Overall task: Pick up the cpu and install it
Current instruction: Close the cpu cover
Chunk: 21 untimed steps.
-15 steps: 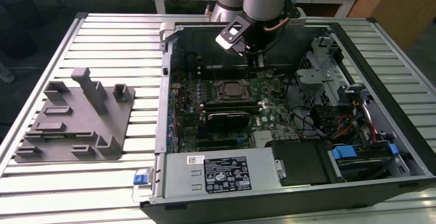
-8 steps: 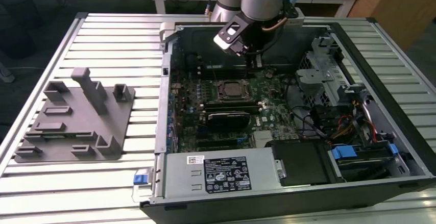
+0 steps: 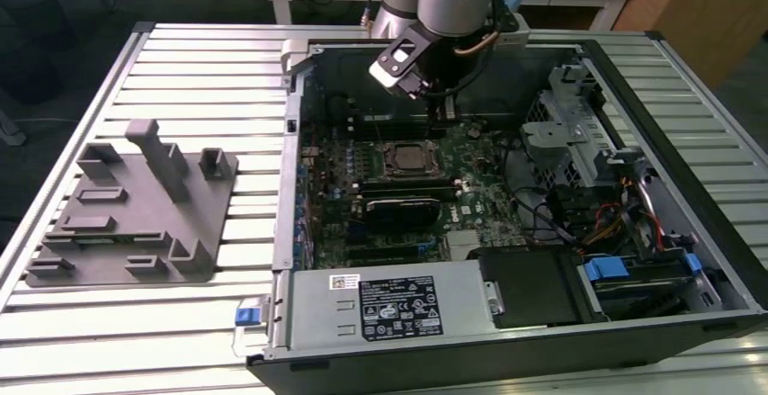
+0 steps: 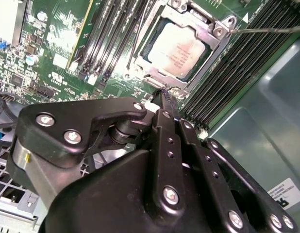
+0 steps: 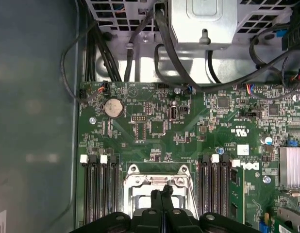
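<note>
Gripper (image 4: 164, 94) pinched closed, empty, over the motherboard (image 4: 58, 58). Down in its socket (image 4: 217, 30) sits the cpu (image 3: 408, 155), seven o'clock from the gripper in the exterior view; I'd call placing done, locking unconfirmed

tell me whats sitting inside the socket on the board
The cpu lies flat inside the socket, its silvery top showing within the metal frame. The contacts beneath it are covered by the chip itself, and the shut jaws hide one edge of the frame.

Slatted table (image 3: 180, 71): grey fixture (image 3: 132, 215), open computer case (image 3: 504, 363).
</note>
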Motion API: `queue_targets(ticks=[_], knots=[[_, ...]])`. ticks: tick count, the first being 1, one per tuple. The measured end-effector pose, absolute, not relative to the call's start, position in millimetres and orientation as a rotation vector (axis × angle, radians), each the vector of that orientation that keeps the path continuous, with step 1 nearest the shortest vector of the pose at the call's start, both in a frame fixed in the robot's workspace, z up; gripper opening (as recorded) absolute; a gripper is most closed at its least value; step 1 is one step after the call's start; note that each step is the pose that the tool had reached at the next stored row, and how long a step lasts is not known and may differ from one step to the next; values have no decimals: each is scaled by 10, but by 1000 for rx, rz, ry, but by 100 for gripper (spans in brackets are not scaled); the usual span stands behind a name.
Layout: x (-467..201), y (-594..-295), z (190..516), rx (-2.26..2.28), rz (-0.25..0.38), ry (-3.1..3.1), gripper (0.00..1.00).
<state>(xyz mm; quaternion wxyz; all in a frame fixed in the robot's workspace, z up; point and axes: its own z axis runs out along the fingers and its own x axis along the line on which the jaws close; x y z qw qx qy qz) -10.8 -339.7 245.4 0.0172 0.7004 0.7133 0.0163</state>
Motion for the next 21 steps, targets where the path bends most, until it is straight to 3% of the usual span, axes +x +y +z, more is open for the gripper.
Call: queue_targets(ticks=[21], knots=[[-285,-3430,2410,2177,51,2216,11]])
